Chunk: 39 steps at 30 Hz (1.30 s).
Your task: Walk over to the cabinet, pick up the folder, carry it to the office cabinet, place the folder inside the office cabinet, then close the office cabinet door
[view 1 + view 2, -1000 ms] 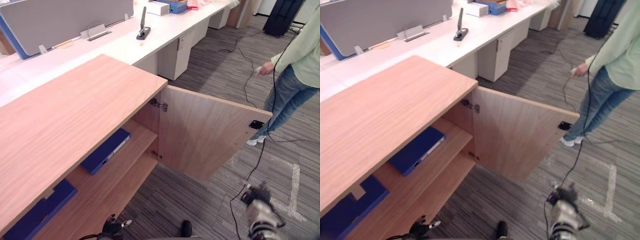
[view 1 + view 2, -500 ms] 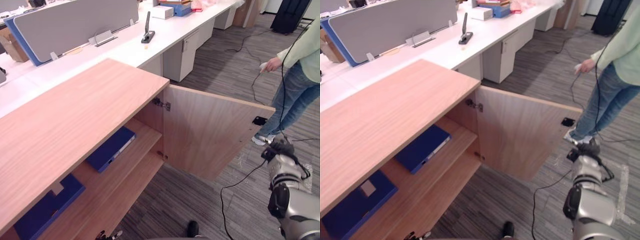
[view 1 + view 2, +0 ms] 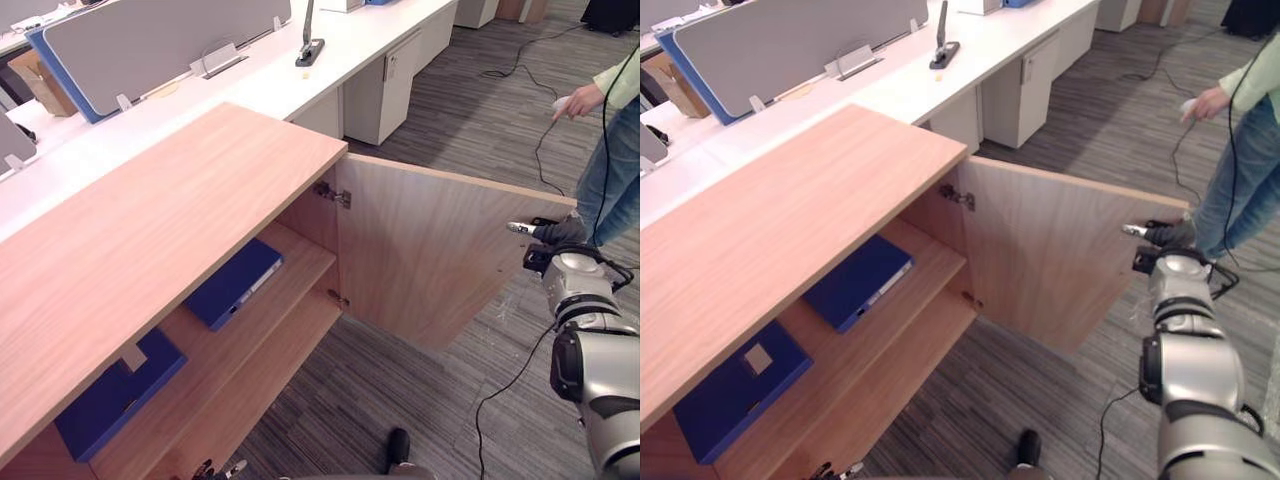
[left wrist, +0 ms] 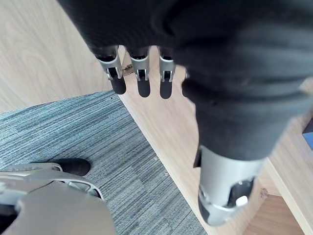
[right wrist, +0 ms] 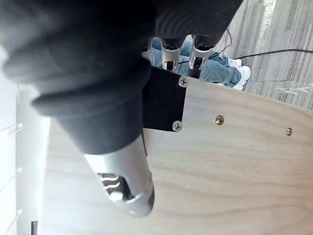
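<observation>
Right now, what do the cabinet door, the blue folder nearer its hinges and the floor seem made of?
Cabinet door: light wood-look board, matt, with visible grain; veneer or laminate, I cannot tell.
Blue folder: probably plastic-covered card, smooth and even in colour.
Floor: grey carpet, with a fine striped weave.

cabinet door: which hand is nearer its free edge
Right. The right hand is at the door's free edge, by the black plate; the left hand hangs low beside the bottom shelf, well away from it.
</observation>
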Available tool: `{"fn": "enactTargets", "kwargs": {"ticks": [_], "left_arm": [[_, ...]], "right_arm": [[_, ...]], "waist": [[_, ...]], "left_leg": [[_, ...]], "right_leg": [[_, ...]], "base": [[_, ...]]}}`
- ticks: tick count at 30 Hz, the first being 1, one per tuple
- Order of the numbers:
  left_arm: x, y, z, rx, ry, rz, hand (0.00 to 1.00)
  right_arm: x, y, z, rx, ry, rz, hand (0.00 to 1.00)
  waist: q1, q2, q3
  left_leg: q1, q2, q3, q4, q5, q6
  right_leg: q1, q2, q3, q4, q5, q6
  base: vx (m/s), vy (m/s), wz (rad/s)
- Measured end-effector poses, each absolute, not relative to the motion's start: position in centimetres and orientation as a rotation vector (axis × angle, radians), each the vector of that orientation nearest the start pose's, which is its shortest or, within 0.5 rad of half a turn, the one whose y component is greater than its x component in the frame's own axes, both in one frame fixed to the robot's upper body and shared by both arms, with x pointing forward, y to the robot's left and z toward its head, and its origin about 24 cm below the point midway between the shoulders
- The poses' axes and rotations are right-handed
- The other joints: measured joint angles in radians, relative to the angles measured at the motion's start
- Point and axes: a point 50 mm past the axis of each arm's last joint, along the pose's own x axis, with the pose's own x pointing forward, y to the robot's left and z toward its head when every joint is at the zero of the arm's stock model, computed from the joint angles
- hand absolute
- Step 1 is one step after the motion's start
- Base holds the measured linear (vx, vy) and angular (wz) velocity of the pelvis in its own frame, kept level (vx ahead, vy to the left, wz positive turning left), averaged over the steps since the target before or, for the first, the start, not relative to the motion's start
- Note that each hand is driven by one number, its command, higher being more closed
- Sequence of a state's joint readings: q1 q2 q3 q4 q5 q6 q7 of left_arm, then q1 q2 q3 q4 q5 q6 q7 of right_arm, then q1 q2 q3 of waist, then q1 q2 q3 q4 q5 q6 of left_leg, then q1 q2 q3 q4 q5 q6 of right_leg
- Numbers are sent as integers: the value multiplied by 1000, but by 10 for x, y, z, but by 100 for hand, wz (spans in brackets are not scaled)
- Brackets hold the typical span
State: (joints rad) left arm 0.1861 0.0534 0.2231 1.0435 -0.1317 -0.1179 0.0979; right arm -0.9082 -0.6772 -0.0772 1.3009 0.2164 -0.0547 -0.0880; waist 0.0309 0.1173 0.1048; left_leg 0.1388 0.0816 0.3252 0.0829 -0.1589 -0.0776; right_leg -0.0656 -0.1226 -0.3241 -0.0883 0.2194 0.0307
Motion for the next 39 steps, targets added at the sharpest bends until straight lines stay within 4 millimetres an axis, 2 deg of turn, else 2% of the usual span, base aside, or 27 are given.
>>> {"fn": "enactTargets", "kwargs": {"ticks": [6, 10, 13, 15, 16, 17, 20, 22, 23, 24, 26, 28, 30, 31, 32, 34, 35, 39], "left_arm": [[60, 209, -163, -107, 1075, 448, 0], [60, 209, -163, -100, 1077, 438, 0], [62, 209, -162, -91, 1065, 432, 0], [63, 210, -161, -94, 1052, 438, 0], [63, 210, -161, -96, 1049, 444, 0], [63, 212, -161, -101, 1043, 460, 0], [67, 217, -159, -114, 1026, 493, 0], [65, 219, -159, -121, 1027, 516, 0], [65, 221, -159, -118, 1026, 528, 0], [65, 222, -159, -115, 1025, 530, 0], [66, 225, -158, -118, 1021, 549, 0], [60, 231, -158, -134, 1023, 599, 0], [49, 238, -158, -143, 1039, 650, 0], [34, 241, -159, -146, 1072, 686, 0], [32, 244, -158, -142, 1073, 694, 0], [34, 246, -158, -139, 1079, 692, 0], [35, 245, -158, -141, 1077, 691, 0], [47, 245, -157, -146, 1048, 679, 0]], "right_arm": [[360, -346, 136, -333, 177, -477, 0], [371, -319, 148, -510, 98, -339, 0], [366, -295, 143, -659, 50, -179, 0], [358, -275, 135, -820, 38, -7, 0], [355, -270, 133, -866, 40, 43, 0], [350, -256, 129, -947, 32, 154, 0], [326, -217, 110, -1088, 26, 485, 0], [297, -181, 91, -1115, -1, 794, 0], [280, -160, 80, -1098, -19, 938, 0], [272, -151, 76, -1088, -33, 1009, 0], [236, -118, 59, -1025, -66, 1283, 0], [205, -105, 47, -959, -50, 1465, 0], [190, -102, 43, -917, -34, 1538, 0], [181, -105, 43, -906, -16, 1576, 0], [178, -107, 44, -904, -6, 1589, 0], [178, -111, 42, -904, 17, 1591, 0], [179, -114, 43, -910, 27, 1579, 0], [184, -117, 45, -926, 33, 1561, 0]], "waist": [[-9, 2, 35], [-42, 11, 57], [-54, 13, 56], [-78, 15, 55], [-84, 16, 53], [-89, 17, 49], [-92, 16, 39], [-90, 11, 11], [-83, 8, -10], [-76, 7, -17], [-54, -6, -29], [-33, -24, -28], [-33, -46, -31], [-27, -42, -49], [-34, -67, -55], [-31, -83, -61], [-18, -84, -67], [-13, -84, -67]], "left_leg": [[-11, 11, 1, 15, -2, -2], [-23, 39, 23, 35, -7, -16], [-18, 72, 42, 41, -8, -36], [-16, 90, 42, 47, 0, -48], [-17, 96, 43, 46, 2, -50], [-17, 103, 46, 45, 7, -54], [-19, 116, 45, 44, 24, -49], [-31, 130, 42, 44, 30, -45], [-37, 136, 41, 40, 30, -45], [-39, 138, 41, 34, 30, -45], [-51, 138, 39, 17, 28, -43], [-52, 134, 38, 10, 26, -44], [-54, 129, 44, 8, 22, -47], [-70, 148, 50, -7, 20, -41], [-72, 138, 44, -10, 22, -46], [-71, 131, 45, -3, 24, -50], [-74, 134, 46, 4, 25, -48], [-84, 134, 44, 11, 24, -47]], "right_leg": [[-7, 10, 7, -5, -6, 0], [-27, 36, 31, -5, -9, -8], [-41, 78, 59, -5, -15, -27], [-44, 102, 69, -5, -25, -44], [-47, 108, 71, -5, -22, -52], [-55, 121, 83, -4, -23, -58], [-58, 137, 86, -4, -28, -67], [-66, 150, 83, -4, -35, -76], [-76, 158, 80, -4, -36, -78], [-80, 161, 79, -4, -37, -79], [-96, 162, 73, -4, -38, -80], [-96, 157, 69, -5, -38, -80], [-102, 155, 66, -5, -38, -79], [-127, 159, 60, 11, -49, -65], [-139, 146, 67, 45, -28, -93], [-123, 153, 67, 15, -21, -100], [-120, 159, 70, 3, -15, -103], [-125, 157, 70, 3, -13, -105]], "base": [[-86, -14, -5], [-51, -44, -24], [14, -76, -40], [24, -102, -31], [23, -100, -26], [23, -104, -27], [5, -92, -11], [-3, -110, 6], [-10, -84, 8], [-37, -68, 7], [-60, -42, 11], [-56, -9, 8], [-34, 9, -14], [34, 59, -19], [61, 57, -8], [69, 5, -1], [91, -43, -9], [76, -4, 0]]}}
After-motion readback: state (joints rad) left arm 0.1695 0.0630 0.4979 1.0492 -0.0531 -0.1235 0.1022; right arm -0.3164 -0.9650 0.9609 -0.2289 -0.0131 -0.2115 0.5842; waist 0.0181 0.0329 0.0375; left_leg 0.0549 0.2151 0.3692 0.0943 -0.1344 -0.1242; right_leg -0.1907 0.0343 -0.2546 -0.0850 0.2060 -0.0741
